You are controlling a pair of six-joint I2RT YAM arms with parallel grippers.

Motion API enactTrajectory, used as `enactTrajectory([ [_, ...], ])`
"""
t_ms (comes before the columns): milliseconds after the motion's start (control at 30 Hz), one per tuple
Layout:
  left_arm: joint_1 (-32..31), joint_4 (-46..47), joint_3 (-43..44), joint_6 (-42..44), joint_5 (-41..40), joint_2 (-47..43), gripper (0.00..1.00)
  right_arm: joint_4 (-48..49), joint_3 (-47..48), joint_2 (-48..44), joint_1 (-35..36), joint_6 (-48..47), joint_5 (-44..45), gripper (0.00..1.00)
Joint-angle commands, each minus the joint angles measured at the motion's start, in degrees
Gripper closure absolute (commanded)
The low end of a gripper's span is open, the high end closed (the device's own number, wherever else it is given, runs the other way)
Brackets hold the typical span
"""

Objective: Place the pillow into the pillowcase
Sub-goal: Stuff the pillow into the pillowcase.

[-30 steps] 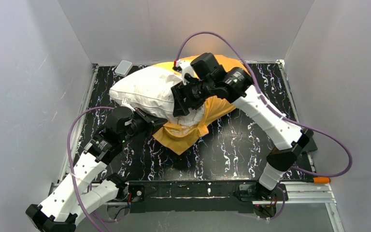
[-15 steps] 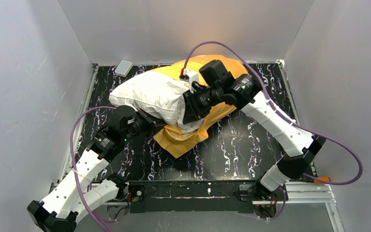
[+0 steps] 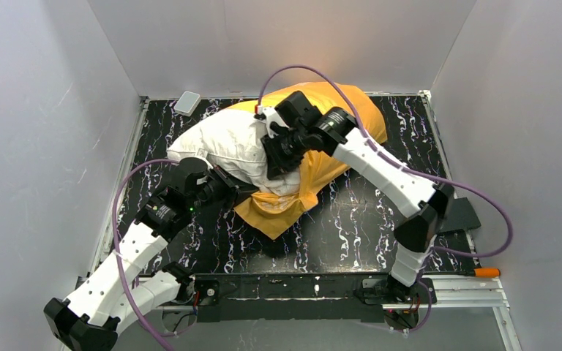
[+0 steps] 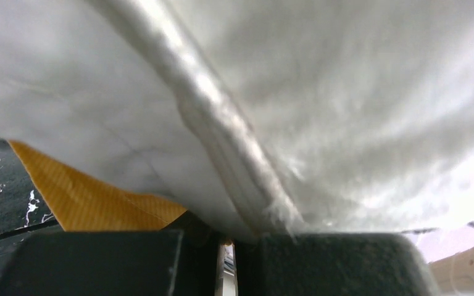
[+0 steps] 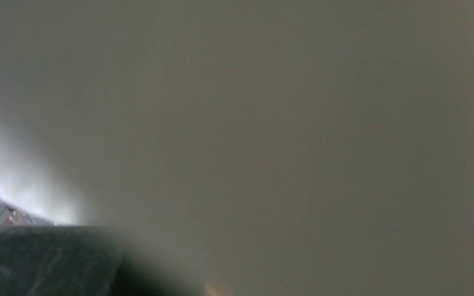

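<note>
The white pillow (image 3: 223, 142) lies across the back left of the table, its right end resting on the pillowcase (image 3: 340, 102), which shows only its orange-yellow side. An orange flap (image 3: 278, 212) spreads out under the pillow's near edge. My left gripper (image 3: 240, 191) sits at that near edge. In the left wrist view its jaws (image 4: 225, 237) are shut on the pillow's seamed edge (image 4: 222, 148), with orange cloth (image 4: 86, 200) to the left. My right gripper (image 3: 272, 162) presses down into the pillow's right end. Pale fabric (image 5: 284, 123) fills the right wrist view and hides most of its jaws.
The black marbled table (image 3: 351, 219) has grey walls on three sides. A small pale box (image 3: 187, 102) sits at the back left corner. A black wedge (image 3: 462, 213) lies near the right edge, and an orange-handled tool (image 3: 486, 272) at the front right rail.
My right arm has swung left and folded in, bringing its gripper lower onto the pillow's right end and baring more orange pillowcase behind it. The left arm has barely moved.
</note>
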Motion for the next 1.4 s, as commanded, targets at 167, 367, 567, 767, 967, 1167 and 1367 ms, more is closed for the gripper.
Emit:
enactTrajectory([
  [167, -0.52, 8.37, 2.75, -1.37, 10.03, -4.37, 1.00, 5.02, -1.26, 12.40, -0.50, -2.52, 7.47, 0.80],
  [367, 0.22, 14.54, 0.92, -5.66, 5.09, -7.39, 1.00, 5.85, -21.51, 3.87, 0.30, -4.17, 3.41, 0.80],
  [567, 4.03, 17.71, -1.54, -8.63, 1.55, -9.44, 1.00, -2.88, -30.11, -3.84, 0.38, -7.20, -1.76, 0.79],
  [767, 5.00, 26.35, -3.21, -12.22, 5.56, -6.29, 1.00, 3.60, -35.96, -6.97, 0.30, -3.73, -3.22, 0.77],
  [967, 4.98, 18.13, 6.59, -5.78, 11.51, -0.39, 1.00, 13.46, -25.81, 1.56, 0.23, 0.68, -2.63, 0.76],
  [1167, 2.30, 14.50, 8.87, -4.14, 15.53, 2.42, 1.00, 14.57, -6.88, 13.27, 0.12, 2.38, 0.11, 0.76],
  [1367, -0.14, 16.95, 12.02, -4.64, 16.92, 2.69, 1.00, 10.86, -5.70, 19.78, -0.28, 1.22, 15.03, 0.77],
])
